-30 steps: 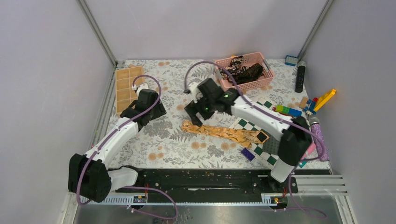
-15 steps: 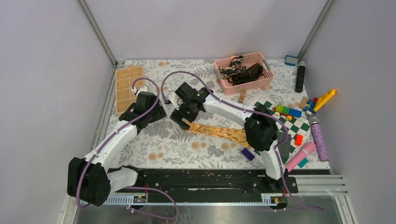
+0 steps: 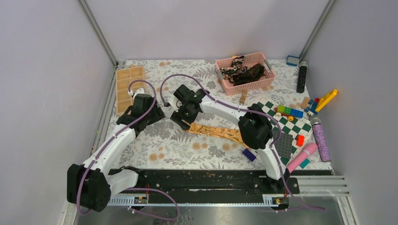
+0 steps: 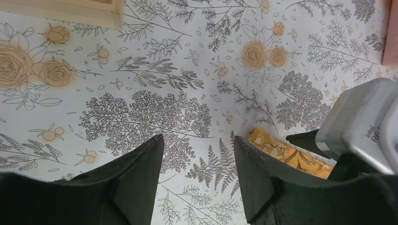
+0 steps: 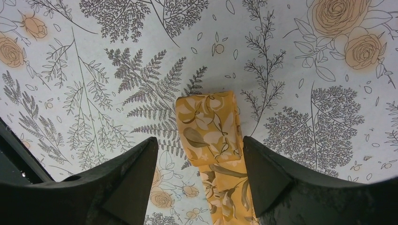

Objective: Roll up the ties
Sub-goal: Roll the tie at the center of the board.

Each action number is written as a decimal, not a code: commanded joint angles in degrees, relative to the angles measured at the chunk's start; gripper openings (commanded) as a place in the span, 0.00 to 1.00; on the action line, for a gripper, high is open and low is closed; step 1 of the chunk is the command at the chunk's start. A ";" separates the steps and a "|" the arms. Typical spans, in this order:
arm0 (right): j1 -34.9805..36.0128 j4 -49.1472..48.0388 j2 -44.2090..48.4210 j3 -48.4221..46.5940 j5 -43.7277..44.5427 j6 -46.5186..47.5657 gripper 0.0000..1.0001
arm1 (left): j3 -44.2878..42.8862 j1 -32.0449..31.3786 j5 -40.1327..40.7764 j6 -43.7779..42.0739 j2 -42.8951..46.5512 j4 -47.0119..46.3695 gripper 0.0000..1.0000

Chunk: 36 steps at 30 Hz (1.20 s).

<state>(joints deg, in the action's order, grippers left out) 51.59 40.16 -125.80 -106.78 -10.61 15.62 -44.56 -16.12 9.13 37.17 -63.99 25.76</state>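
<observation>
A golden-tan patterned tie [image 3: 219,131] lies flat across the table's middle, its left end folded over once [image 5: 208,123]. My right gripper [image 3: 182,118] is open and hovers over that folded end, which lies between the open fingers [image 5: 201,180]. My left gripper [image 3: 157,114] is open and empty just left of the tie's end; the tie's end [image 4: 277,151] shows at the right of the left wrist view, with the gripper [image 4: 197,176] over bare cloth. Dark printed ties [image 3: 244,71] lie heaped in a pink basket [image 3: 267,83] at the back.
A wooden tray [image 3: 126,86] lies at the back left. A green-and-white checkered board [image 3: 272,123] with toy bricks [image 3: 289,111] lies to the right. A black cylinder [image 3: 302,76], a glittery purple tube [image 3: 321,138] and a pink tube [image 3: 303,156] sit along the right edge.
My right gripper has come down and a little left over the tie's folded left end. My left gripper has barely moved.
</observation>
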 commanded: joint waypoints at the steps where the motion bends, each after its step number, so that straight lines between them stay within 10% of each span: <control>1: -0.27 -1.04 -0.49 -1.05 0.48 0.72 0.73 | 0.57 1.14 0.80 0.97 2.89 -2.20 0.59; 20: -0.26 -1.53 -2.61 0.01 1.72 2.13 0.79 | 1.08 2.32 0.71 0.82 3.38 -1.98 0.59; 36: -0.27 -1.48 -2.54 0.34 0.45 1.87 0.59 | 1.63 2.87 0.27 0.71 2.99 -2.29 0.59</control>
<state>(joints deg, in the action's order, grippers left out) 51.59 39.29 -128.53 -106.52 -9.98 16.91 -43.46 -13.78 9.23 37.60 -62.00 25.96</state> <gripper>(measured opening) 0.607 0.586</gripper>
